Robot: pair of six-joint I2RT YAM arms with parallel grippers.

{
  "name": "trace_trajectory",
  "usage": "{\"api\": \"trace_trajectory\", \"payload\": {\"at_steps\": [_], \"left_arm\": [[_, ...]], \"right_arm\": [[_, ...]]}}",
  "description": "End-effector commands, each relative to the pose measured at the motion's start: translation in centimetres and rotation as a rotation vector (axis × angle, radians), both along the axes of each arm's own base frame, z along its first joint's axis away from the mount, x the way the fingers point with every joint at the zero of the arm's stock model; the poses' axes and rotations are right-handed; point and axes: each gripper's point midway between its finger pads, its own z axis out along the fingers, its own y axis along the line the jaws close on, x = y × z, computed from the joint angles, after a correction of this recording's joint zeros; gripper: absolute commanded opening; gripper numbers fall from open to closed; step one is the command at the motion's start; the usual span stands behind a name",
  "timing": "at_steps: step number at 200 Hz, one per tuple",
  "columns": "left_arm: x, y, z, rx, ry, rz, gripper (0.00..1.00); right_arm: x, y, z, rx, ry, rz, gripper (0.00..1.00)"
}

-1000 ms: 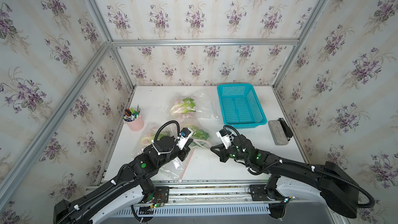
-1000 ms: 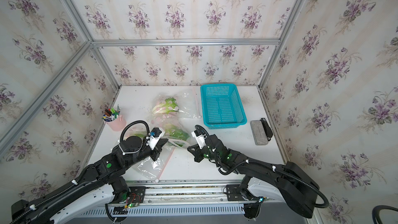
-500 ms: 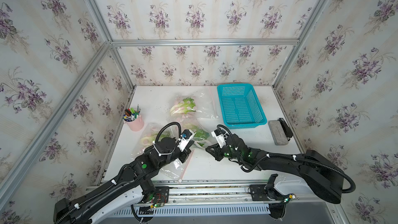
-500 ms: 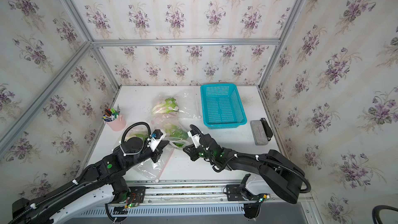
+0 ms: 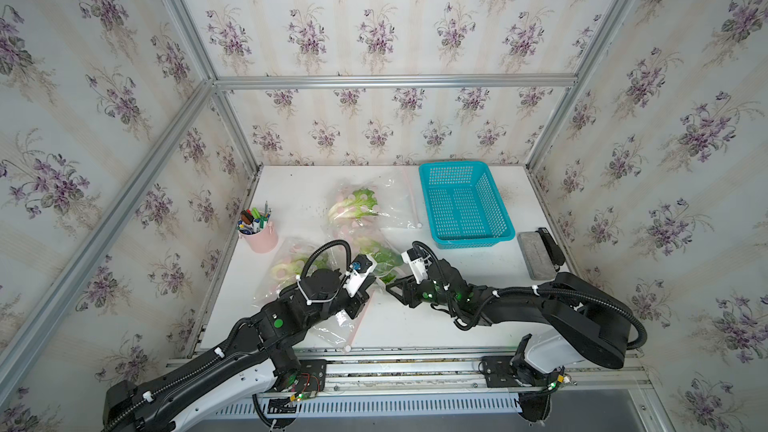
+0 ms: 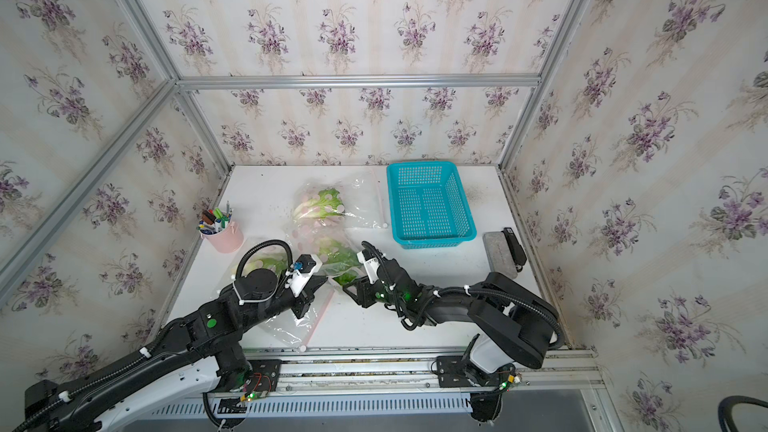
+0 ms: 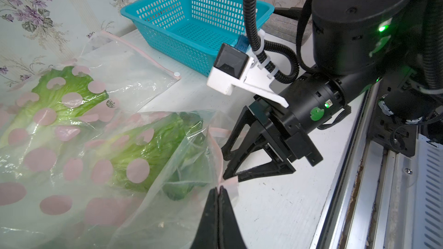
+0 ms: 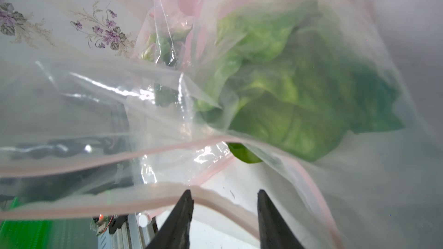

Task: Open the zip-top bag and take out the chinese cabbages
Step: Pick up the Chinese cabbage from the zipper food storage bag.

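Cabbages: you have three, each inside its own clear, pink-dotted bag on the surface.
Middle cabbage: it lies in the bag between your two arms, with its green leaves toward the mouth.
Bag mouth: in the right wrist view its two pink strips stand apart, and a leaf tip pokes past one of them.
Left jaws: they are pressed together on the pink strip at the corner of the mouth.
Right jaws: they are partly apart at the mouth, with a pink strip crossing the gap. They clamp nothing.
Far cabbage: it is bagged farther back, just beside the basket.
Near cabbage: it is bagged beside your left arm, near the cup of pens.
Block: it is grey and lies on the right, just past the basket.
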Motion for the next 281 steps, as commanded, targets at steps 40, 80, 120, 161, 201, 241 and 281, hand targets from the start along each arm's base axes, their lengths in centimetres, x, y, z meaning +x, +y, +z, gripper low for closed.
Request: {"api": "trace_trajectory", "payload": {"at_steps": [40,80,120,161,201,241,281], "left_arm": [[-0.2,-0.2,-0.3,-0.007,0.001,0.001,0.0],[-0.3,-0.3,-0.6,0.0,0.005,-0.002,0.0],[-0.2,-0.4,-0.6,0.005,0.004,0.003,0.0],[-0.1,-0.7,-0.8,0.002,0.007,0.005,0.0],[-0.2,-1.0,-0.8,0.003,0.009,0.0,0.0],[-0.2,-0.9,-0.8,0.008,0.001,0.002,0.0],[-0.1,-1.1,-1.0,0.02,0.005,-0.001,0.0]], "right_arm": [[3.0,-0.2,4.1,0.107,-0.183,-0.127,0.56],[2.9,0.7,3.8,0.123,-0.169,-0.101,0.62],[1.9,0.3,1.9,0.158,-0.086,-0.112,0.66],[1.0,1.0,1.2,0.177,-0.063,-0.079,0.66],[2.1,1.6,2.4,0.237,-0.166,-0.108,0.67],[3.4,2.3,2.3,0.216,-0.23,-0.134,0.67],[4.6,3.5,1.8,0.196,-0.261,-0.138,0.68]]}}
